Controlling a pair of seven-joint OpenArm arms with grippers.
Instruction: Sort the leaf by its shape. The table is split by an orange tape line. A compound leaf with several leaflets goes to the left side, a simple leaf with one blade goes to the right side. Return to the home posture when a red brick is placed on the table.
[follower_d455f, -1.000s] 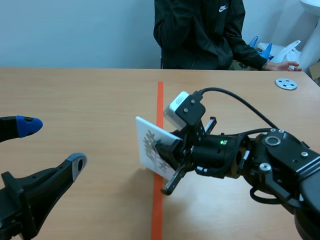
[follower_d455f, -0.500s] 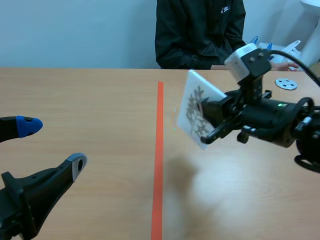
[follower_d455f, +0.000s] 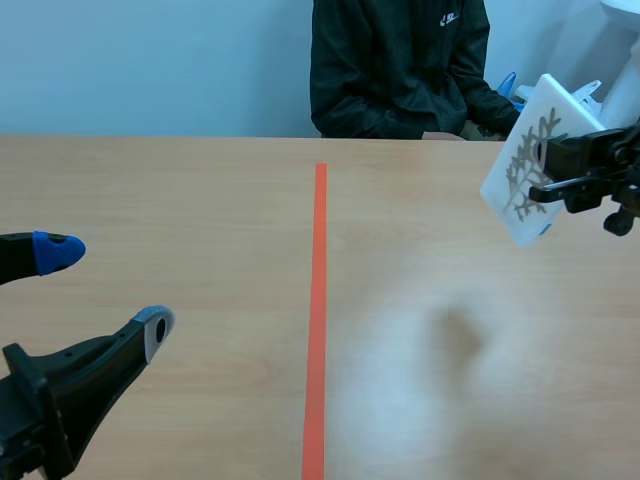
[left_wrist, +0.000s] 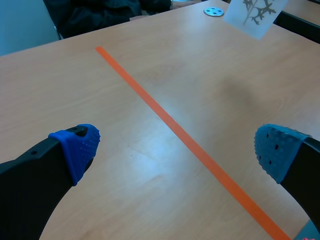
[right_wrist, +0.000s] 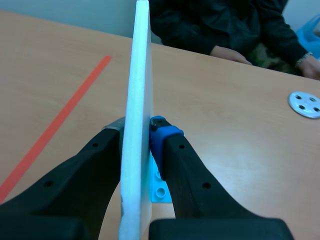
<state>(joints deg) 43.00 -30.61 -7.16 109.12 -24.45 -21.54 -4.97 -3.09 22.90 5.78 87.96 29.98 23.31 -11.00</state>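
Observation:
A white card (follower_d455f: 522, 175) printed with a dark leaf of several leaflets hangs tilted in the air over the table's far right. My right gripper (follower_d455f: 552, 170) is shut on it. In the right wrist view the card (right_wrist: 137, 85) stands edge-on between the fingers, with the right gripper (right_wrist: 137, 134) pressing on both faces. A small light blue brick (right_wrist: 160, 189) shows at the card's lower edge. My left gripper (follower_d455f: 105, 290) stays low at the near left, open and holding nothing. From the left wrist view, the left gripper (left_wrist: 175, 150) is wide open, and the card (left_wrist: 252, 15) is far ahead.
The orange tape line (follower_d455f: 318, 300) runs down the middle of the wooden table (follower_d455f: 200, 200). A grey disc (right_wrist: 305, 104) lies at the far right. A person in a dark jacket (follower_d455f: 400, 70) sits across the table, hands resting near its far edge.
The right arm has carried the card from low over the tape line up and to the right, across to the right side. The left arm has not moved.

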